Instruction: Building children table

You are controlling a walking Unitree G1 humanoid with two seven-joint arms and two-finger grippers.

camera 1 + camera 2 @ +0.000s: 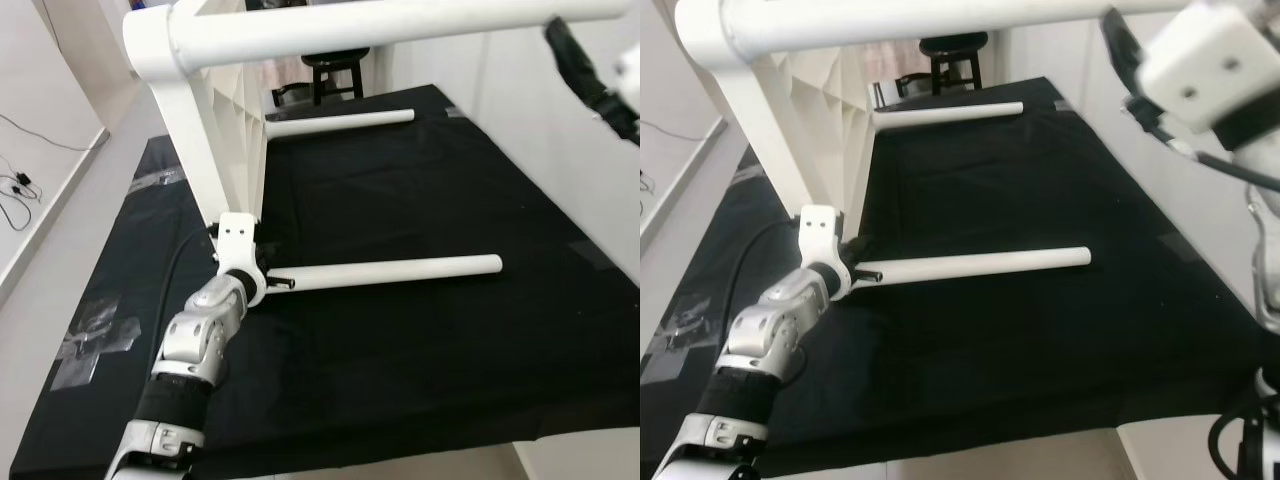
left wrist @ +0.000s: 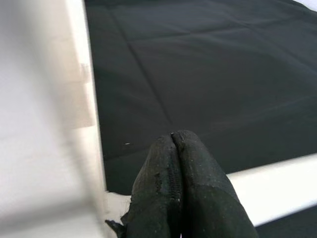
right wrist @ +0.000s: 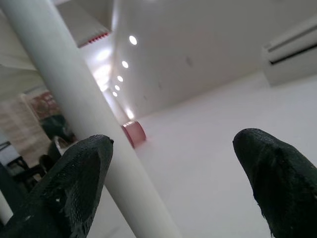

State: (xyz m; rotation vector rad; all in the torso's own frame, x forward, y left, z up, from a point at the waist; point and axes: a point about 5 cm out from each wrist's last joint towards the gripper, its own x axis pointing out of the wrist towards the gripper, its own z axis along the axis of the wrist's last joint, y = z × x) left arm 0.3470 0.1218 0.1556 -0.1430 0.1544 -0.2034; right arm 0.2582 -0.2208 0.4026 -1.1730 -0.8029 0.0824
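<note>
My left end effector (image 1: 272, 281), fingers pressed together, sits at centre left of the frame at the near end of a fitted white leg (image 1: 400, 270) lying on the black-draped counter (image 1: 420, 380). My right end effector (image 3: 173, 183) is spread wide at upper right beside the upper leg (image 1: 400, 22) of the tipped white tabletop (image 1: 225, 130). I judge I'm steadying the tipped table with my left gripper while my right works at the upper leg; I count three legs: all fitted.

Silver, jointed left arm (image 1: 195, 345) with black cuff and white block behind black textured jaws; right arm (image 1: 1200, 75) bears a white box with screws, black cables.
</note>
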